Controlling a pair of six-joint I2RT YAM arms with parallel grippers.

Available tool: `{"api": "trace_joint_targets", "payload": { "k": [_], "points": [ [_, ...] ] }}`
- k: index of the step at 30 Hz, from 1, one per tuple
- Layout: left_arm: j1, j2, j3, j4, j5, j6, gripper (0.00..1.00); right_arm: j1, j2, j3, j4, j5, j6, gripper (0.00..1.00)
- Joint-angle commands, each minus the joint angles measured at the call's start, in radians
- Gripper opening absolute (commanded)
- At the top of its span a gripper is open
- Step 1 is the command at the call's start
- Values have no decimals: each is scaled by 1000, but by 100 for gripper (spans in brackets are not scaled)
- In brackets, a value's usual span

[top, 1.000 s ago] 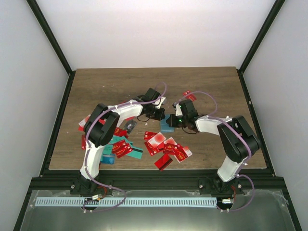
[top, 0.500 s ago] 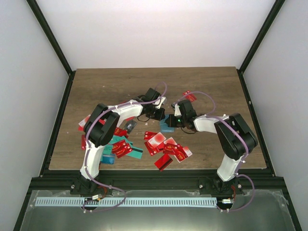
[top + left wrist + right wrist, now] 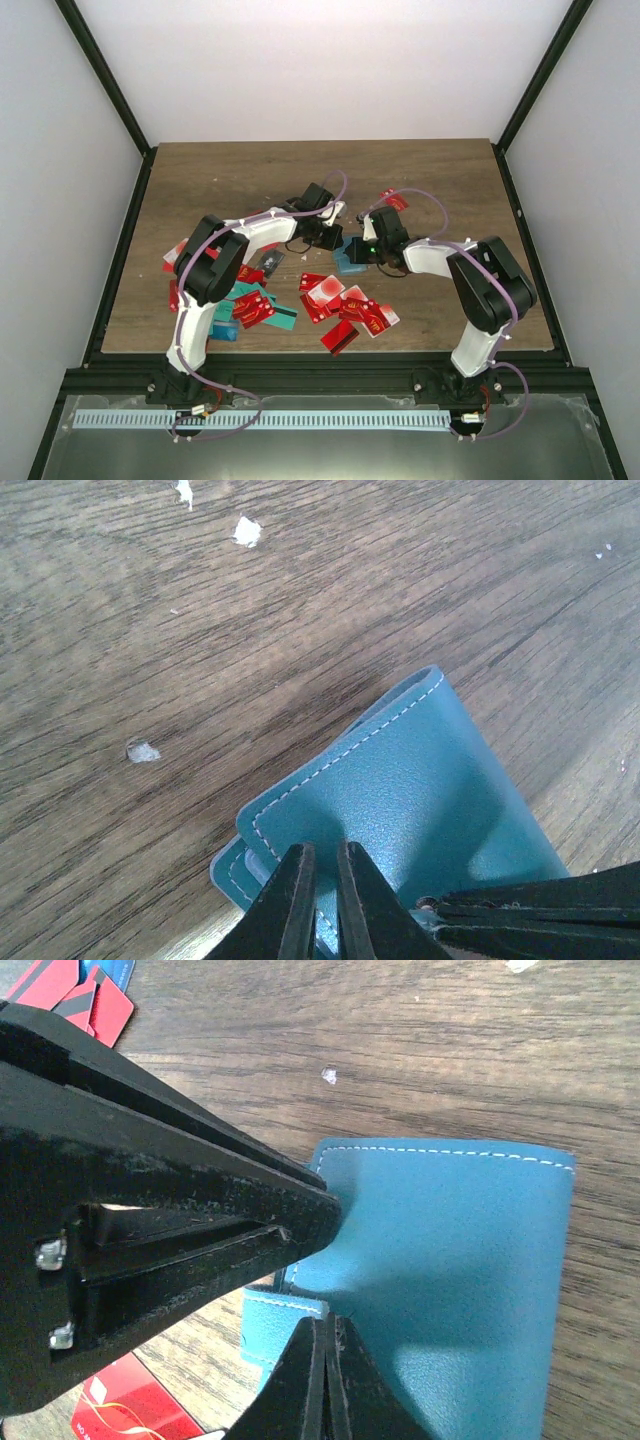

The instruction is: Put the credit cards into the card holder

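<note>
Left wrist, right wrist: our left hand (image 3: 322,858) and right hand (image 3: 322,1332) each pinch, nearly closed, the soft teal folding card holder (image 3: 400,800). Uneven pulls could slip it free.

The card holder (image 3: 420,800) is smooth, matt, leather-like material with pale stitching. The surface (image 3: 200,630) is dull wood with visible grain. The credit cards (image 3: 115,1410) look like smooth plastic. The left end effector (image 3: 322,852) is matt black.
</note>
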Motion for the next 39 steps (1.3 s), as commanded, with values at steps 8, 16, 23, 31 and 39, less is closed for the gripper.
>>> {"api": "trace_joint_targets", "payload": {
  "k": [8, 16, 23, 31, 39],
  "points": [
    [-2, 31, -19, -48, -31, 12, 10, -2, -41, 28, 17, -13, -34, 1],
    [-2, 30, -19, -49, -34, 14, 9, -1, -11, 25, 11, 22, -38, 1],
    [-2, 34, -16, -51, -31, 15, 9, -2, -9, 14, -2, 98, -48, 1],
    [-2, 32, -17, -53, -31, 19, 10, -2, 21, 28, -4, 112, -47, 1],
    [-2, 31, -20, -54, -25, 19, 9, -2, 60, 41, -12, 124, -46, 1]
  ]
}}
